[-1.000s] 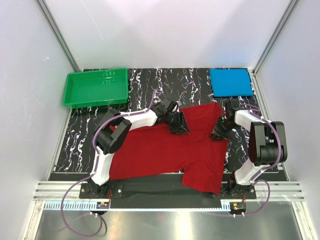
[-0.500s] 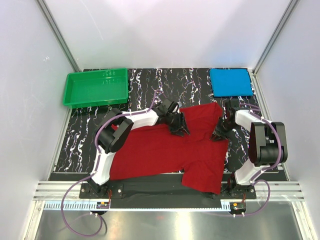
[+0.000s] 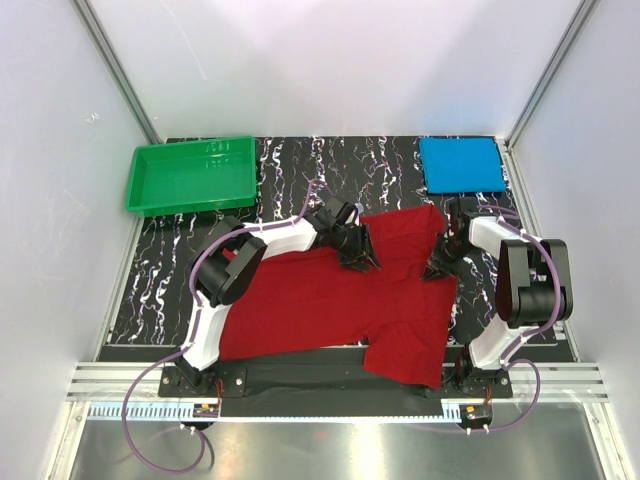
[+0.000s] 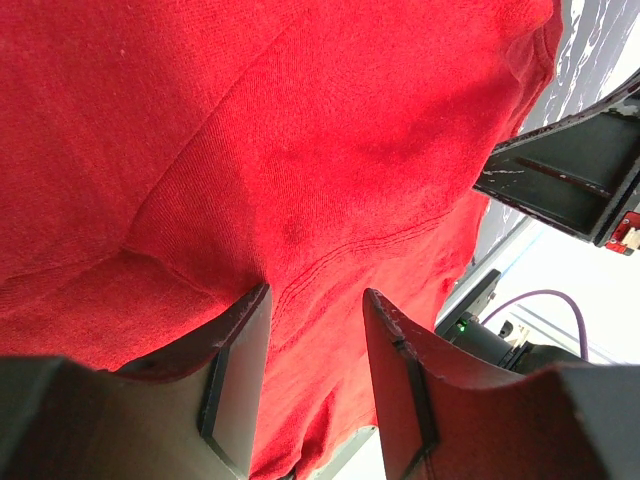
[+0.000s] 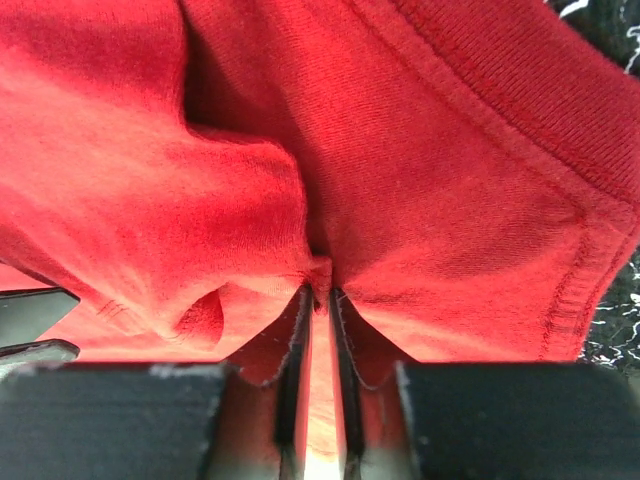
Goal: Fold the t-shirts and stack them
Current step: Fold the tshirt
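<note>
Right gripper (image 5: 320,298) is pinching a fold of the red t-shirt (image 3: 320,300); left gripper (image 4: 315,310) is sitting low over it, fingers apart.

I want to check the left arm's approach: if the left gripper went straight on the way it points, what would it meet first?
The red t-shirt. The left gripper points into the cloth with its jaws open and nothing in between. Whether it already touches the cloth is unclear.

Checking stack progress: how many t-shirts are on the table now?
1. The red t-shirt lies spread mid-table, unfolded; the blue object at the far right corner is a flat pad. None shows in the green tray.
</note>
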{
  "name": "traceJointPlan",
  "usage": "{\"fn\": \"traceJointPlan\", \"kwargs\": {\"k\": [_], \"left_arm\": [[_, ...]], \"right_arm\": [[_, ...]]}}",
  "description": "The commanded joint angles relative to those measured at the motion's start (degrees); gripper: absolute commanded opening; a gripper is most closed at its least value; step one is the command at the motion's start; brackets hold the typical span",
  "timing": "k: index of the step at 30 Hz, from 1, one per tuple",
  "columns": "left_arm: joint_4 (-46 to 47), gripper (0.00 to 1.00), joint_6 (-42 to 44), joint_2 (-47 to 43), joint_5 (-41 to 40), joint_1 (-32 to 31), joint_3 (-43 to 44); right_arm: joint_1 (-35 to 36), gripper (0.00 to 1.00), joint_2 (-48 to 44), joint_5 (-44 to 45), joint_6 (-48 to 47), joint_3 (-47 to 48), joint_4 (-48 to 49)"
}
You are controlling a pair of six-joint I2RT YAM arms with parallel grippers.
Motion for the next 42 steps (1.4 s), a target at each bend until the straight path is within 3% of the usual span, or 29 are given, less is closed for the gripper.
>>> {"fn": "traceJointPlan", "kwargs": {"k": [1, 7, 12, 24, 31, 42], "left_arm": [[0.7, 0.47, 0.6, 0.0, 1.7, 0.3, 2.1], [0.1, 0.47, 0.6, 0.4, 1.5, 0.3, 2.6], [-0.8, 0.47, 0.8, 1.2, 1.2, 0.3, 3.0], [-5.3, 0.47, 3.1, 1.5, -0.2, 0.3, 4.4], [-9.3, 0.51, 6.7, -4.3, -3.4, 0.3, 3.8], [-10.3, 0.5, 3.8, -5.2, -3.0, -0.1, 0.0]], "right_arm": [[0.0, 0.17, 0.3, 0.2, -0.9, 1.2, 0.5], [0.0, 0.04, -1.1, 0.6, -0.6, 1.5, -1.5], [0.0, 0.01, -4.4, 3.2, -1.3, 1.7, -4.7], [-0.1, 0.0, -5.7, 6.9, -3.9, 4.3, -9.6], [0.0, 0.0, -5.5, 7.7, -4.4, 3.0, -9.8], [0.0, 0.02, -2.6, 5.9, -4.6, 3.5, -8.7]]}}
